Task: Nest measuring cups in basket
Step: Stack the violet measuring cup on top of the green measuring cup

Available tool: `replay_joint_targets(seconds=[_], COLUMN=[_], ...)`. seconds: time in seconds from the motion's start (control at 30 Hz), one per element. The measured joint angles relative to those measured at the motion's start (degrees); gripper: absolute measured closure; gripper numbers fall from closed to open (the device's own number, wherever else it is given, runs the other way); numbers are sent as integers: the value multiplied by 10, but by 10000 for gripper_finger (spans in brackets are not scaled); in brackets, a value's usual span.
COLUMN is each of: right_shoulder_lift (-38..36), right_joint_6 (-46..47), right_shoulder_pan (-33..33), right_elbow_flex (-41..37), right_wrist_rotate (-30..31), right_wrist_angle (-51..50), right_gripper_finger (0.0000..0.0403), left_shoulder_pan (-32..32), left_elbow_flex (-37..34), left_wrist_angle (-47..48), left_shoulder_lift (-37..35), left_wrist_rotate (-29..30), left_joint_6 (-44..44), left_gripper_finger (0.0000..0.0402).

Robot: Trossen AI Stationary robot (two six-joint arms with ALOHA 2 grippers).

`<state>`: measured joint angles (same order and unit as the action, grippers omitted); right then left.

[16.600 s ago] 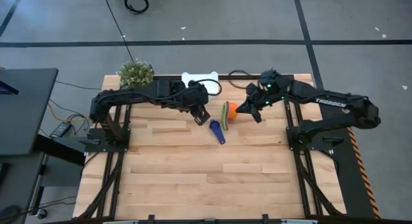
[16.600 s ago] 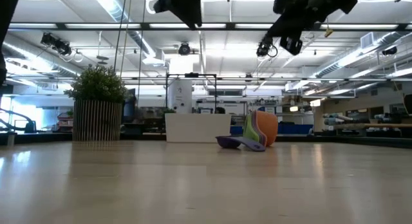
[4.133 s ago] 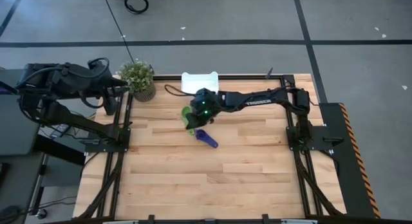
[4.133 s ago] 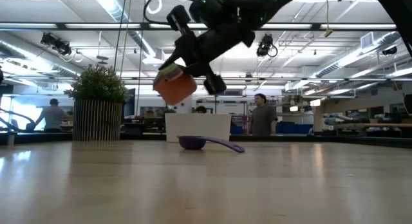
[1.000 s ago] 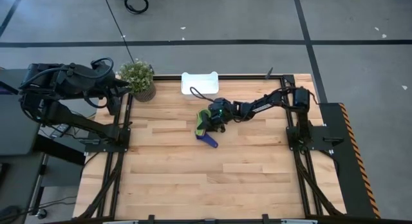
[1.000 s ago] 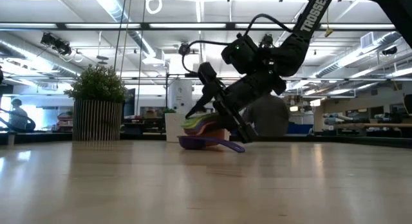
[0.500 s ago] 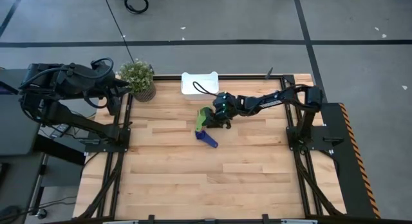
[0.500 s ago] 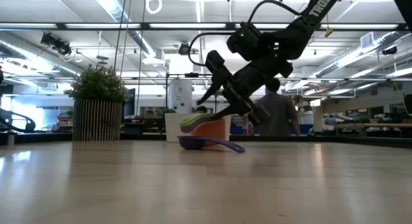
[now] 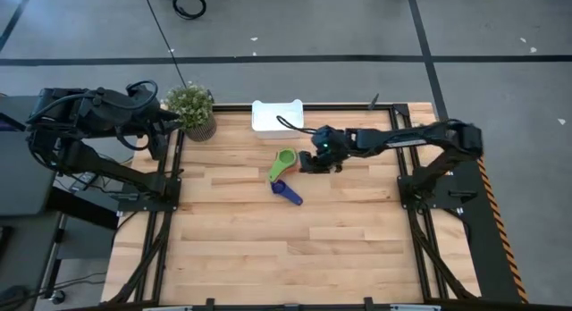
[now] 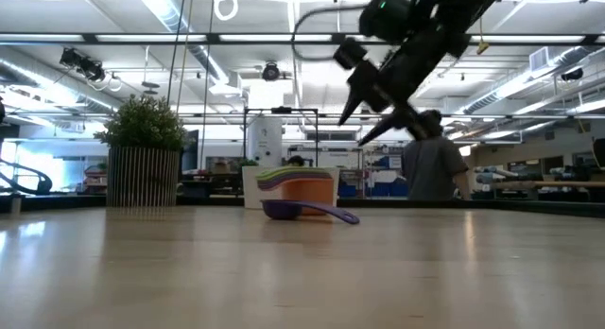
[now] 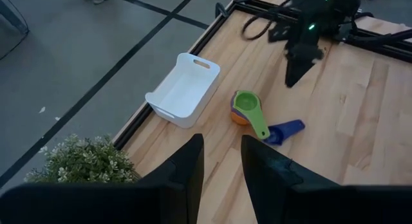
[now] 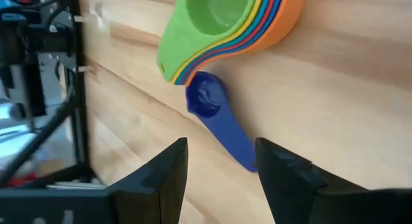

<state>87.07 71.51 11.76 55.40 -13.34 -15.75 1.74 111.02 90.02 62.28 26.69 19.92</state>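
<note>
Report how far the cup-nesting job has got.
Done: most measuring cups sit as one nested stack on the table, green on top, orange outermost. In hand: nothing; the right pincer hangs open above the table beside the stack, and the left pincer waits open off the table's left side. Left: the small blue cup lies apart beside the stack, and the white basket holds no cups.

Grey floor (image 9: 286,25) crossed by dark lines; ceiling strip lights (image 10: 180,17) overhead
</note>
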Motion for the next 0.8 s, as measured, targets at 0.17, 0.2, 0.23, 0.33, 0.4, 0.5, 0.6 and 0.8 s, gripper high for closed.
replay_joint_targets(seconds=[0.17,0.2,0.23,0.33,0.4,0.5,0.6,0.8], right_shoulder_lift=[-77,-89,-101,-129,-142,-157,-165,-169], right_joint_6=[-84,-103,-123,-183,-214,-248,-250,-273], right_shoulder_pan=[-35,-41,-47,-61,-65,-66,-66,-66], right_elbow_flex=[0,0,0,0,0,0,0,0], right_wrist_rotate=[88,101,112,135,137,119,79,17], right_wrist_angle=[-83,-93,-99,-106,-111,-114,-110,-90], right_gripper_finger=[215,215,215,215,215,215,215,215], left_shoulder_pan=[0,0,0,0,0,0,0,0], left_elbow_flex=[0,0,0,0,0,0,0,0], left_wrist_angle=[0,0,0,0,0,0,0,0], left_shoulder_lift=[12,15,19,38,53,76,100,133], left_wrist_rotate=[0,0,0,0,0,0,-15,-47], left_joint_6=[21,27,40,83,105,140,168,171], left_gripper_finger=[290,290,290,290,290,290,290,290])
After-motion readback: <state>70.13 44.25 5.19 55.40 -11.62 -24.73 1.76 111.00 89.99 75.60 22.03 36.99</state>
